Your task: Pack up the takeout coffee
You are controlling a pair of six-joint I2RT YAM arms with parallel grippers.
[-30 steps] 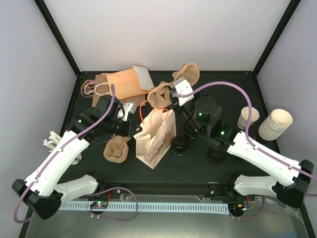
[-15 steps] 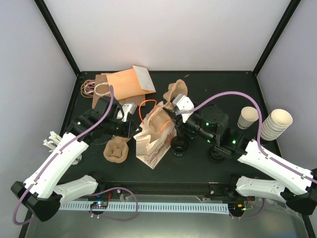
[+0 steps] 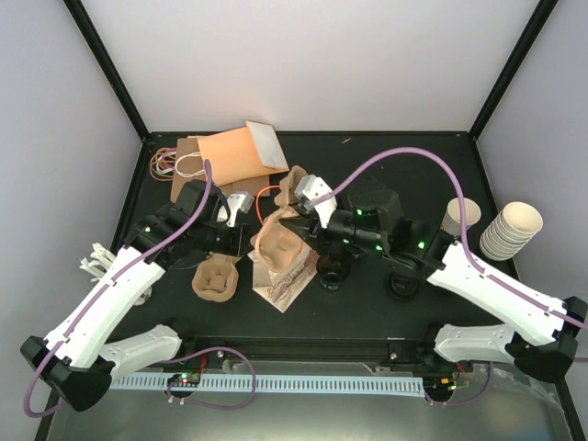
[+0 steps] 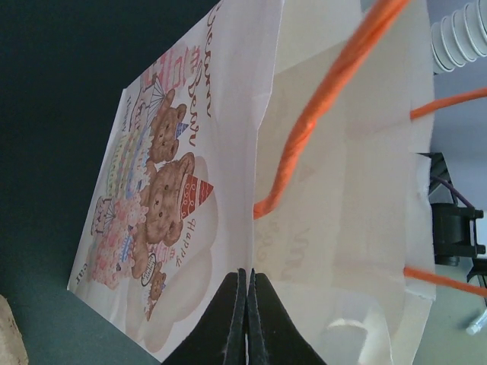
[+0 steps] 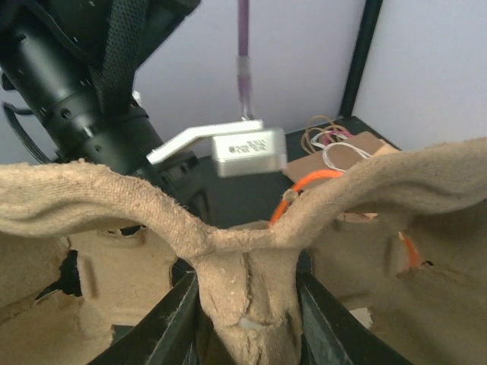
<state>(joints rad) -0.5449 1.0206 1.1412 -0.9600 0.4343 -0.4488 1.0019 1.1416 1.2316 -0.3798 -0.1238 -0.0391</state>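
Left gripper [image 4: 246, 287]: jaws fully closed, pinching the rim of the printed paper bag [image 4: 175, 190]. Right gripper [image 5: 245, 304]: jaws partly open, clamped on the centre ridge of a pulp cup carrier [image 5: 99, 198] at the bag mouth. The takeout coffee [image 3: 459, 219] stands upright at the right of the table [image 3: 367, 312], just beside the cup stack [image 3: 510, 230], well apart from both grippers.

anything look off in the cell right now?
One thing: the pulp carrier in the right gripper is over the mouth of the white bag with its cup wells looking empty, while the takeout coffee stands on the table at far right. A second carrier lies loose left of the bag, whose rim the left gripper pinches.
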